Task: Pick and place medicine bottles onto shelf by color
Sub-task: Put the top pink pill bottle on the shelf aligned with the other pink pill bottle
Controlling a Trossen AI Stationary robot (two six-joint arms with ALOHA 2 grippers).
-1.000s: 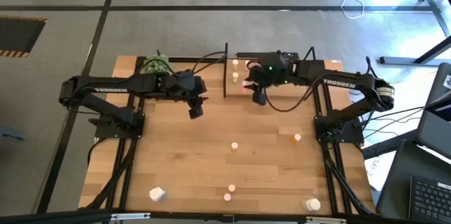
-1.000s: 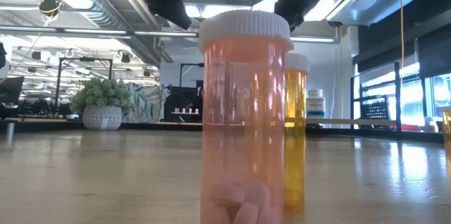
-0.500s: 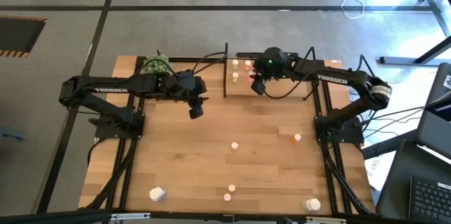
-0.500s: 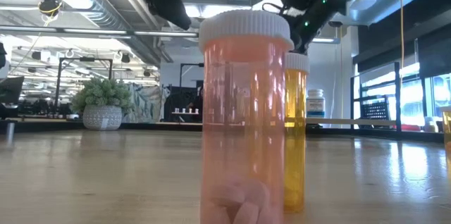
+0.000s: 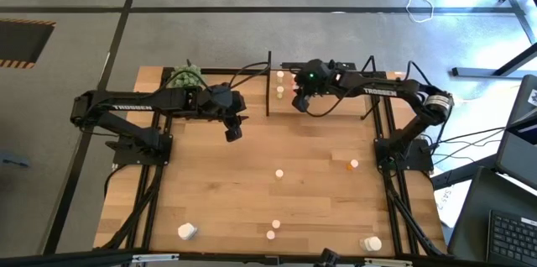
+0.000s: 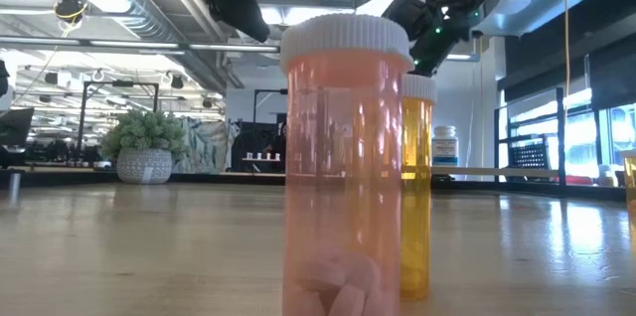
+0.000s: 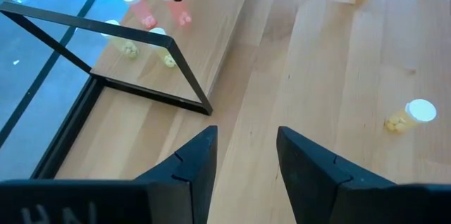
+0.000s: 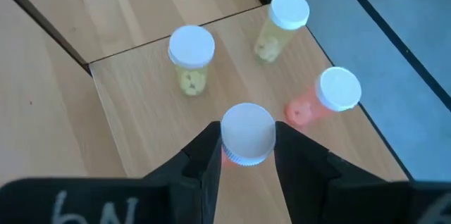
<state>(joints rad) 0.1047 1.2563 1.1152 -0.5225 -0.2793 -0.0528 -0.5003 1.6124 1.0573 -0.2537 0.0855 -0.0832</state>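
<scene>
The right gripper [image 8: 246, 155] is clenched on a white-capped pink bottle [image 8: 247, 134] and has travelled from the shelf's front edge to over the shelf [image 8: 134, 94], beside the pink bottle [image 8: 330, 96] standing there and near two yellow bottles [image 8: 192, 58]. It looks ready to be set down by colour. The left gripper [image 7: 246, 155] stays parked over the table [image 5: 319, 183], fingers apart and empty.

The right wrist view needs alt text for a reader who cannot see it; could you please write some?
The right gripper holds a white-capped pink bottle upright between its dark fingers above the light-wood shelf. Three more white-capped bottles already stand on the shelf: two yellow bottles and one pink shelf bottle.
</scene>
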